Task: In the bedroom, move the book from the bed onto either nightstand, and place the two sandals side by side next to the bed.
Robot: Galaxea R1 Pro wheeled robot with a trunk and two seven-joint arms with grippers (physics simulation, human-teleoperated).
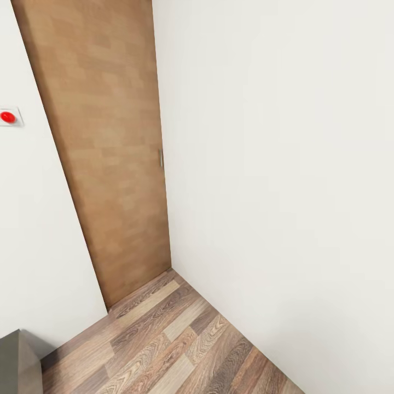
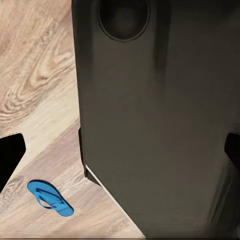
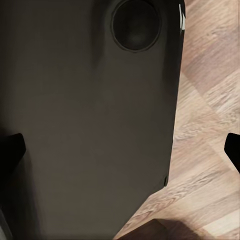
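Observation:
One bright blue sandal [image 2: 50, 198] lies flat on the wood-plank floor [image 2: 35, 75] in the left wrist view, beside the robot's own dark body [image 2: 155, 125]. My left gripper [image 2: 120, 155] hangs over that body, fingers wide apart and empty, so it is open. My right gripper [image 3: 120, 150] also stands open with nothing in it, above the dark body [image 3: 85, 125] and the floor [image 3: 205, 125]. The book, the bed and the nightstand are out of view.
The head view faces a room corner: a brown wooden door [image 1: 109, 153] with a small handle [image 1: 161, 158], white walls [image 1: 284, 164] on both sides, and a red button [image 1: 7, 116] on the left wall. A grey block [image 1: 19, 364] sits at the lower left.

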